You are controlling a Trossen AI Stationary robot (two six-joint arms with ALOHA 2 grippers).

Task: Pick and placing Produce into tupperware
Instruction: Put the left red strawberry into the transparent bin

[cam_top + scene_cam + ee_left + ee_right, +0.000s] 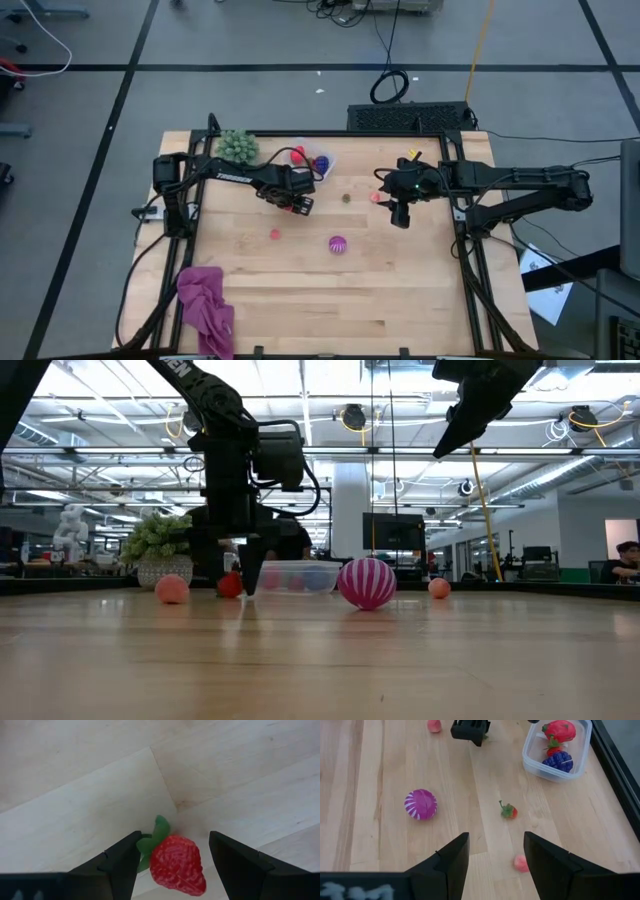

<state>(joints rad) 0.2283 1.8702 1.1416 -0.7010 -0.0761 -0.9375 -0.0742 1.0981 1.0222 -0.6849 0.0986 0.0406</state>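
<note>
A red toy strawberry [177,865] with green leaves lies on the wooden table between the fingers of my left gripper [172,862]. That gripper [298,204] points straight down and is open, one finger on each side of the berry. In the low view the berry [230,584] shows just beside the fingers. The clear tupperware [312,160] stands at the far edge and holds a red piece [560,730] and a blue-purple piece [558,761]. My right gripper [400,215] hangs open high above the table's right half, with nothing between its fingers [495,865].
Loose on the table lie a magenta-striped ball [337,244], a pink piece [275,234], a small red piece with a green stem [508,811] and another pink piece [521,863]. A green plant [238,145] stands far left. A magenta cloth [205,305] lies near left.
</note>
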